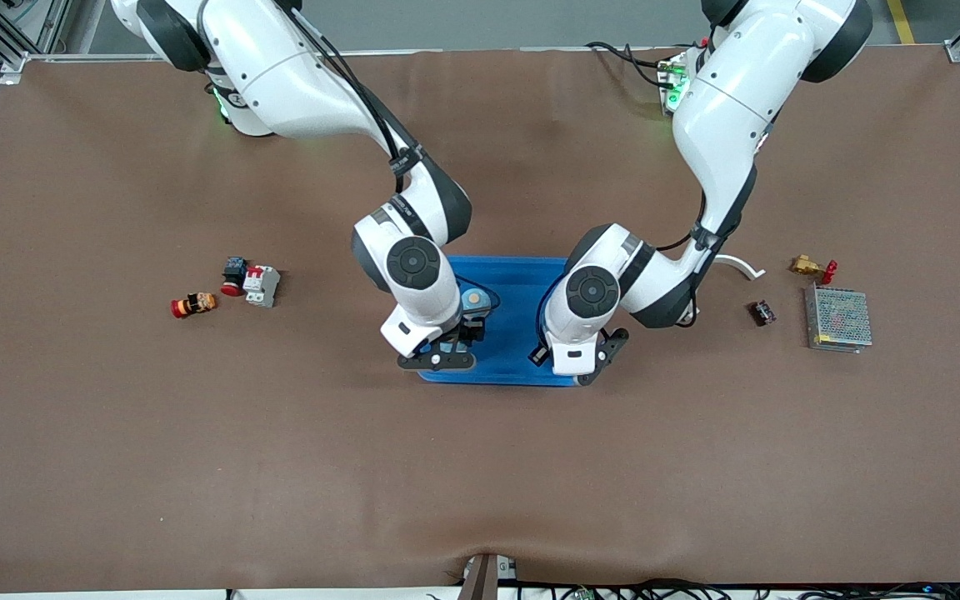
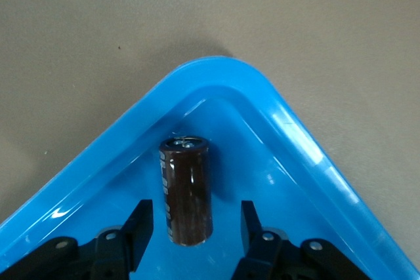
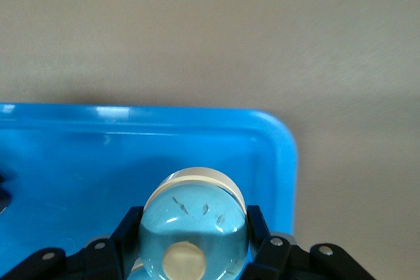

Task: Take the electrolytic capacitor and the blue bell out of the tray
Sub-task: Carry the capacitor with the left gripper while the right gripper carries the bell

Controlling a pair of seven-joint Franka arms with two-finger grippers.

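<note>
- Capacitor [image 2: 186,188]: we see the dark brown cylinder lying in a rounded corner of the blue tray [image 1: 513,287], between the left gripper's [image 2: 197,227] fingers [image 2: 140,227], which stand spread with a gap on each side, so it is not yet gripped.
- Left gripper [image 1: 582,360]: we place it over the tray's front edge, toward the left arm's end.
- Bell [image 3: 195,231]: we see a pale domed body with a round button on top, clasped by the right gripper [image 3: 195,235] just inside another tray corner.
- Right gripper [image 1: 440,354]: we find it over the tray's front edge too, toward the right arm's end.
- Farther off, we note loose parts near both ends of the desk: a red-tipped part [image 1: 193,305], a breaker [image 1: 262,285] and a metal mesh box [image 1: 838,319].
</note>
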